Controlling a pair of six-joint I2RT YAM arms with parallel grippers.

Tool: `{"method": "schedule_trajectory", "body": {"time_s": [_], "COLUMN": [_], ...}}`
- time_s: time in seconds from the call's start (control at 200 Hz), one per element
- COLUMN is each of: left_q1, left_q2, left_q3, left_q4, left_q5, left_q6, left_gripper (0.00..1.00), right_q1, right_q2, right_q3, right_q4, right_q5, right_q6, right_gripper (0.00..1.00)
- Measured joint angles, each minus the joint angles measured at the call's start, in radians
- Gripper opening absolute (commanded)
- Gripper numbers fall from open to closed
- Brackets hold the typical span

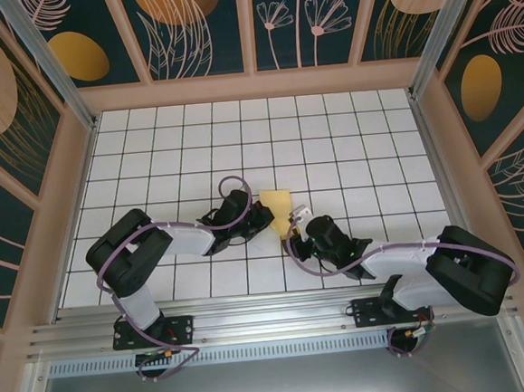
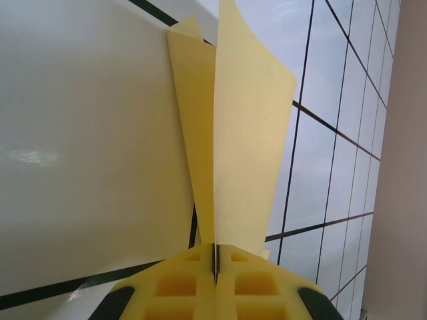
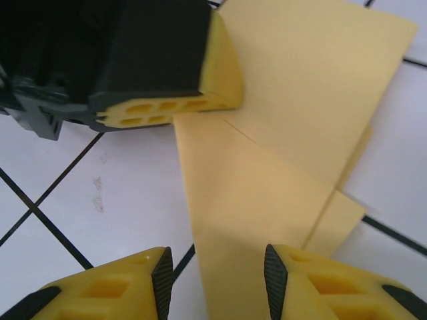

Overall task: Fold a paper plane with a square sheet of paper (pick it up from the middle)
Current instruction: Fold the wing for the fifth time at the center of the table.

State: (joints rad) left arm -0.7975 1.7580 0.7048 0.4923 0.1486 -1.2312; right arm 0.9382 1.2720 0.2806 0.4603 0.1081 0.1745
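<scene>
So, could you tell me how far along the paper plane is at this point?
Done: the yellow sheet already carries creases and layered flaps. In hand: the left tool is shut on it, while the right tool stands open over it. Left: it is no slim dart yet, so further folds remain.

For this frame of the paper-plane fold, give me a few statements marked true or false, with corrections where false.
1. The left gripper is shut on the yellow paper. True.
2. The right gripper is clamped shut. False: its jaws stand apart, with the paper between them.
3. The paper is a flat, unfolded square. False: it shows folded, overlapping layers.
4. The table is white with a dark grid. True.
</scene>
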Motion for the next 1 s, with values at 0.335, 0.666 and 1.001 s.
{"method": "schedule_trajectory", "body": {"time_s": [0.335,0.666,1.001], "left_q1": [0.0,0.0,0.0], "left_q2": [0.0,0.0,0.0], "left_q3": [0.023,0.028,0.034], "left_q4": [-0.008,-0.014,-0.031], "left_q5": [0.001,0.001,0.0], "left_q6": [0.002,0.008,0.008], "left_gripper": [0.03,0.03,0.04], "right_q1": [0.1,0.115,0.12], "right_q2": [0.182,0.291,0.323], "right_q3": [0.034,0.06,0.064], "right_q4": [0.091,0.176,0.21], "right_q5": [0.2,0.321,0.372], "right_q6": [-0.18,-0.277,-0.306], "right_gripper": [0.45,0.3,0.34]}}
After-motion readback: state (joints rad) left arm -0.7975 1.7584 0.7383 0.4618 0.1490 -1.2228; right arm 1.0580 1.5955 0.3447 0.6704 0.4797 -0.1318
